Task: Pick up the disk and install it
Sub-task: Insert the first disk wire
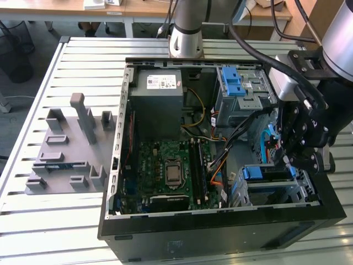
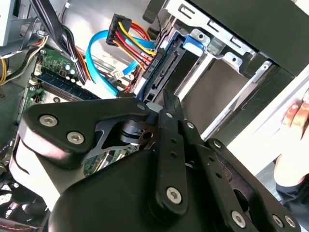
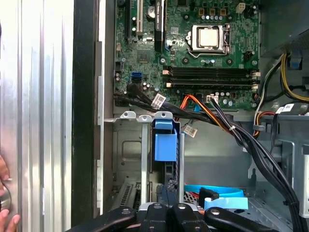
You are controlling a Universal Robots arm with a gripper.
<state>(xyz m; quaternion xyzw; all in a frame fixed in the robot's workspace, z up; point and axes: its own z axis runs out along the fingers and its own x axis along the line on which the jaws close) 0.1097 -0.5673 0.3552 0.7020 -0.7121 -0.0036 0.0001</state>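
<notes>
The hand (image 1: 295,157) hangs directly over the disk (image 1: 263,175), which stands on edge in the case's (image 1: 165,237) near right bay; grip unclear.

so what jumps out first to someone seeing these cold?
The open computer case on the slatted table, green motherboard exposed in the middle. At the exterior view's right, the black end effector reaches into the drive bay, right over the disk with its blue frame standing in the slot. A grey fixture plate sits beside the case at the exterior view's left.
</notes>
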